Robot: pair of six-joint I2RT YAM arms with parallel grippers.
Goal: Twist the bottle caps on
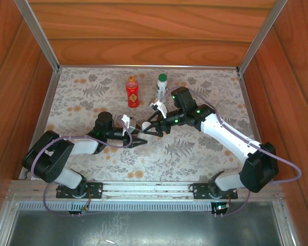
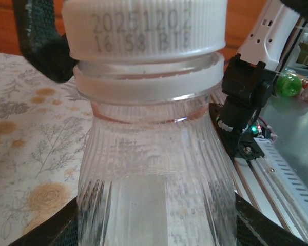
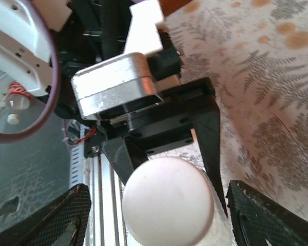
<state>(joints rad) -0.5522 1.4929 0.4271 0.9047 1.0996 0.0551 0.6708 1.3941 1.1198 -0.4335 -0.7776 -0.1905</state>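
Gripping short clear bottle (image 2: pixel 154 195) in left hand (image 1: pixel 138 139); right hand (image 1: pixel 148 130) open astride white cap (image 3: pixel 167 202).

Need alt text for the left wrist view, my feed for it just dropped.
Close-up of a clear ribbed bottle with a white cap on its neck, held between the left gripper's mesh fingers. Another black finger sits beside the cap at upper left, and flowered cloth lies behind.
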